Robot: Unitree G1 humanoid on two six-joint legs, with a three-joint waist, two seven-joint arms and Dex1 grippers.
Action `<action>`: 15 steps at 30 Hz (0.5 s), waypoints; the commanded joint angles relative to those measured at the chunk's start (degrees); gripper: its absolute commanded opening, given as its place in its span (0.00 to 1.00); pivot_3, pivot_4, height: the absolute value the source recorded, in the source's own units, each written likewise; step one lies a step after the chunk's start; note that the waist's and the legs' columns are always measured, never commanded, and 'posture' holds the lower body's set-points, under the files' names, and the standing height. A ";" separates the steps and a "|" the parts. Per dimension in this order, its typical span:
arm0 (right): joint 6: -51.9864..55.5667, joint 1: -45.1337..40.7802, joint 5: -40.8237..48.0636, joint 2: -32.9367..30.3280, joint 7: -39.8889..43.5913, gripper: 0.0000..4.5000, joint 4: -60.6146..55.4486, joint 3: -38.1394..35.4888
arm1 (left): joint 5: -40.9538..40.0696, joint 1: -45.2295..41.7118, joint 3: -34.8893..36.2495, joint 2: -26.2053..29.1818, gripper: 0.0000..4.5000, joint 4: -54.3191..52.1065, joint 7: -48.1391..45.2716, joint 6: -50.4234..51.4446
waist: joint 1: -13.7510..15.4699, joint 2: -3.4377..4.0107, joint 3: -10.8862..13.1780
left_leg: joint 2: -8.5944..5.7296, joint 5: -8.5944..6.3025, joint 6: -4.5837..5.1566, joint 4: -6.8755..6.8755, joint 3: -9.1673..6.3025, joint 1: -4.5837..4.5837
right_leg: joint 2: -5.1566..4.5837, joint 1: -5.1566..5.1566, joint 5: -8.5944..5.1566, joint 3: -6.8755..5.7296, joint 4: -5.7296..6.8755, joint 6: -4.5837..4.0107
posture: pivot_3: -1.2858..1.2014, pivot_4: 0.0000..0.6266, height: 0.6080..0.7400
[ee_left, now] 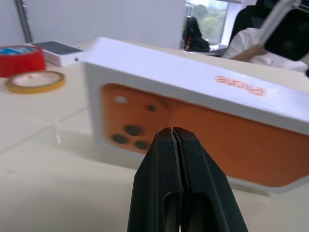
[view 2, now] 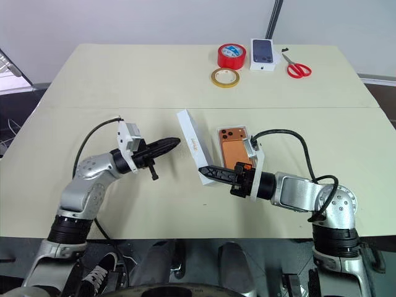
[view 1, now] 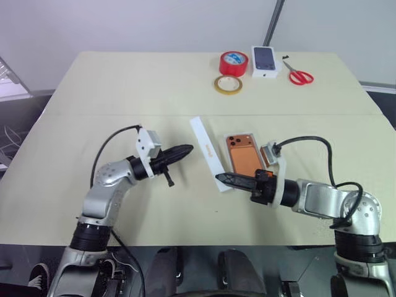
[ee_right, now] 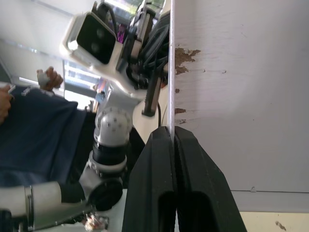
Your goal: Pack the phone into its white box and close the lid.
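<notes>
Head view: I count two tape rolls (view 1: 232,63), one scissors (view 1: 299,76), one phone (view 1: 242,155) in one of two white boxes, its lid standing tilted on edge between my grippers, left gripper (view 1: 188,149) shut, empty, beside it; right wrist view: right gripper (ee_right: 173,137) clamped on box wall.

beige table (view 1: 124,93), pale wall (view 1: 154,25)

An office or lab workspace. A plain cream table (view 1: 124,93) stands before a bare grey wall, with tape rolls (view 1: 233,63) and scissors (view 1: 299,75) at one o'clock. A seated person (ee_left: 251,43) and a window (ee_left: 212,17) appear beyond.
</notes>
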 commanded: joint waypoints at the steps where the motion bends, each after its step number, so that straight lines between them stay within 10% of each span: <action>1: -4.86 0.12 2.32 -1.63 -1.79 0.00 -0.36 1.00 | 0.67 -0.41 -2.58 -2.44 0.01 -1.27 0.49 -0.93 | 0.07 0.00 0.00 | 0.00 0.00 0.01 0.01 0.00 -0.03 | 0.00 -0.02 0.00 0.00 0.00 0.00 | 0.52 0.24 0.91; 7: -7.50 1.42 2.32 -2.60 -2.59 0.00 1.88 0.97 | 4.62 -2.50 -6.92 -8.18 0.01 4.38 2.18 -4.28 | 0.38 -0.02 0.00 | -0.01 -0.03 0.07 0.16 0.00 -0.11 | 0.00 0.00 0.00 -0.03 -0.01 0.01 | 0.52 0.24 0.91; 15: -9.72 2.90 2.32 -6.23 -5.03 0.80 2.77 -0.11 | 6.21 -7.73 -7.37 -13.51 0.00 13.29 2.32 -7.34 | 0.31 -0.02 0.00 | -0.01 -0.04 0.10 0.18 -0.01 -0.19 | 0.01 -0.07 0.01 -0.05 0.01 0.02 | 0.52 0.24 0.91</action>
